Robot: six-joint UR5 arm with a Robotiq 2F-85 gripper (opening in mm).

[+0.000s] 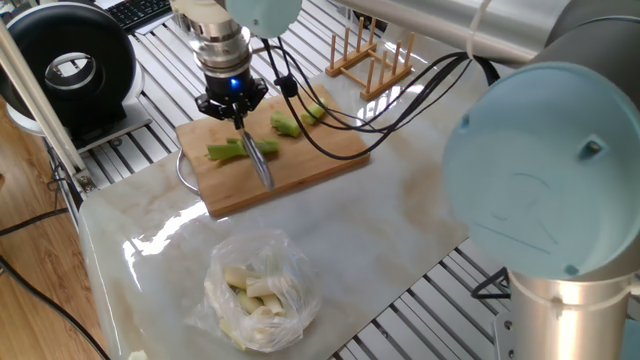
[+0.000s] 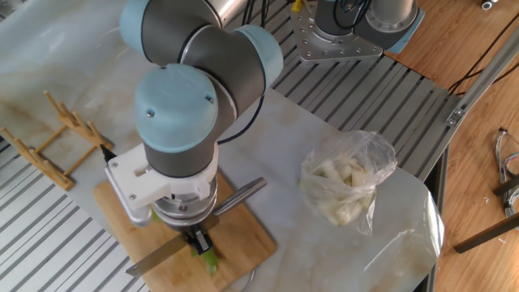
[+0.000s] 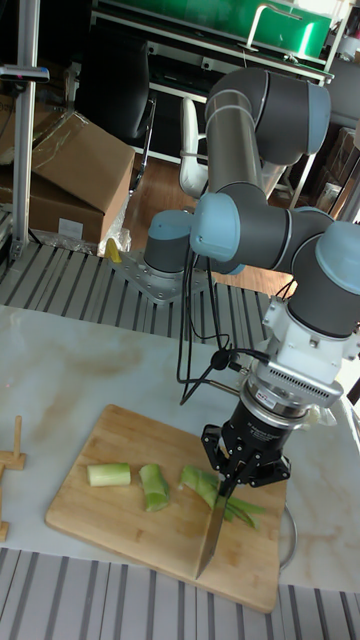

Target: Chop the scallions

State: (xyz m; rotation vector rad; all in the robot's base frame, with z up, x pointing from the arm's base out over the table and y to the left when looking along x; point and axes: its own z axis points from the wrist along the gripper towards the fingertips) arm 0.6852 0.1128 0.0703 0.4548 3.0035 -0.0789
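Note:
The scallions lie as short green chunks on a wooden cutting board (image 1: pixel 310 160) (image 3: pixel 110 525) (image 2: pixel 243 235). One chunk (image 1: pixel 225 151) sits right under the tool, and two more (image 1: pixel 286 125) (image 1: pixel 315 112) lie farther along the board. In the tall fixed view I see a pale chunk (image 3: pixel 108 474), a second chunk (image 3: pixel 155 486) and a longer leafy piece (image 3: pixel 205 485). My gripper (image 1: pixel 237 108) (image 3: pixel 236 478) (image 2: pixel 197 242) hangs over that leafy piece, shut on a knife (image 1: pixel 258 162) whose blade (image 3: pixel 212 540) (image 2: pixel 154 259) rests on the board.
A clear plastic bag of pale whitish pieces (image 1: pixel 258 290) (image 2: pixel 345 182) lies on the marble top. A wooden rack (image 1: pixel 365 55) (image 2: pixel 57 138) stands beyond the board. A black round device (image 1: pixel 70 70) sits at the table's far corner. Cables (image 1: pixel 330 120) hang over the board.

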